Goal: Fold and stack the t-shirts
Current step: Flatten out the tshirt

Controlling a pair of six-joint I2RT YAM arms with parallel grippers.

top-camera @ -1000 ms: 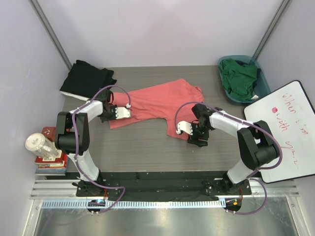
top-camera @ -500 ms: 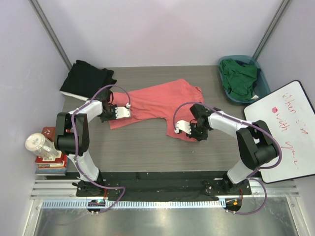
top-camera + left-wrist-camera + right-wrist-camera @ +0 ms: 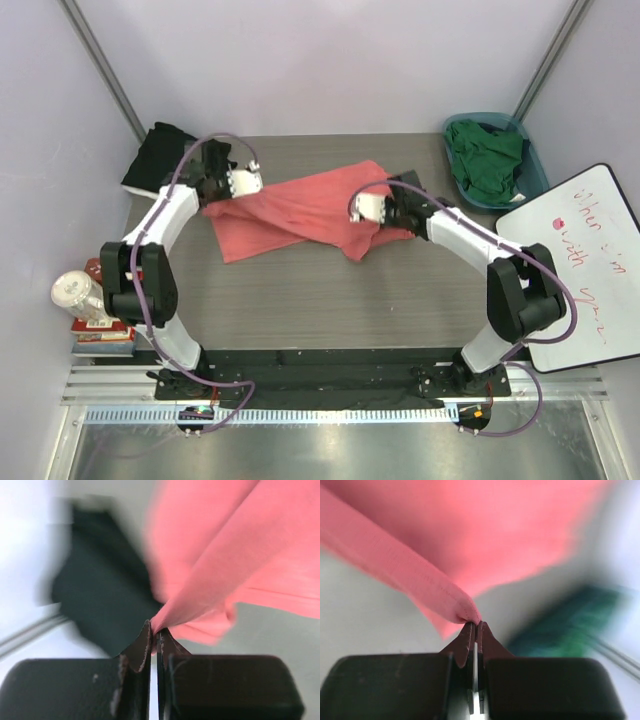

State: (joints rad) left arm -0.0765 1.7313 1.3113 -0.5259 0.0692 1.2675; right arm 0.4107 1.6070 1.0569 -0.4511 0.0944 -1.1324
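Pink shirt (image 3: 300, 215) sits mid-table, well left of the basket (image 3: 538, 172), partly raised and slung between both arms. The left gripper (image 3: 154, 632) is closed on a pinch of pink cloth at the shirt's end farthest from the basket. The right gripper (image 3: 476, 626) is closed on a hemmed edge at the end nearest it. In both wrist views the jaws meet with only a thin fold between them. The cloth is judged light, soft and wholly limp: it sags between the two holds, creases into ridges and keeps no shape of its own. Slip risk looks low, since cotton seats well in toothed pads, but a thin pinch could pull free if the span is drawn tight. The best holds are on doubled hems or seams at opposite corners, kept level so the panel hangs flat. A hold on loose mid-panel cloth would only bunch. The black shirt (image 3: 165, 155) lies far left of the basket, at the table's back corner. The green shirt (image 3: 485, 160) is heaped inside the basket. Neither is being handled.
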